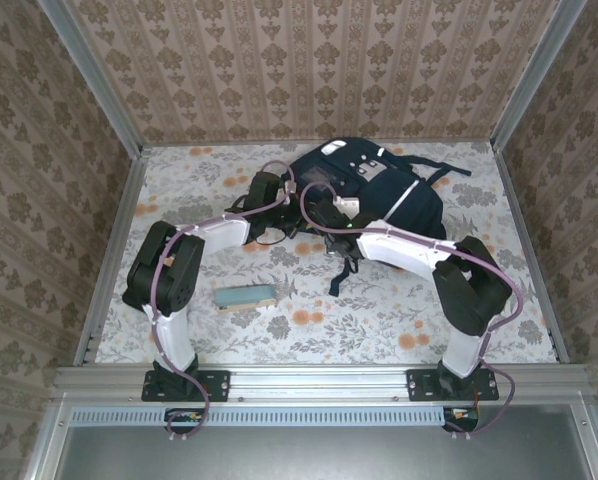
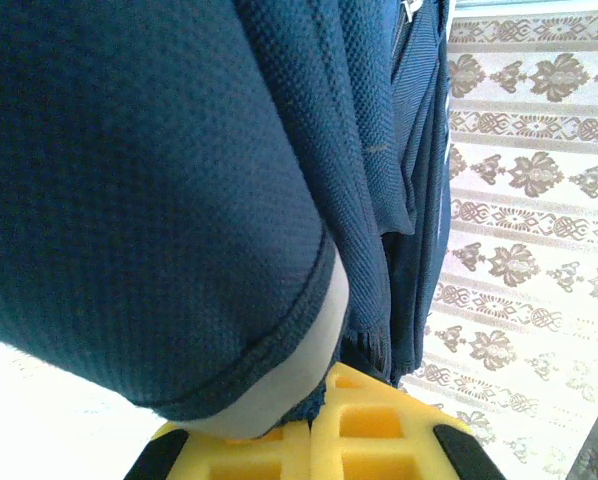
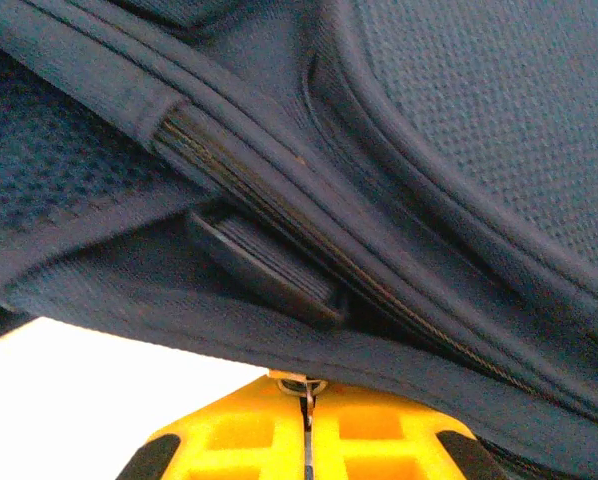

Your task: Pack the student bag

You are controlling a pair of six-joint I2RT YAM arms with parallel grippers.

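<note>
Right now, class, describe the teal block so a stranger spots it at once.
Find the navy bag at the table's far side. Nearer and left of it, beside the left arm, lies the teal block: small, flat, the lone green thing.

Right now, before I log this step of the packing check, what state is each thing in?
student bag: lying on the table, gripped at two spots.
left gripper: shut on the bag's fabric edge.
right gripper: shut, apparently on a zip pull.
teal flat case: lying on the table, apart from the bag, unheld.
</note>
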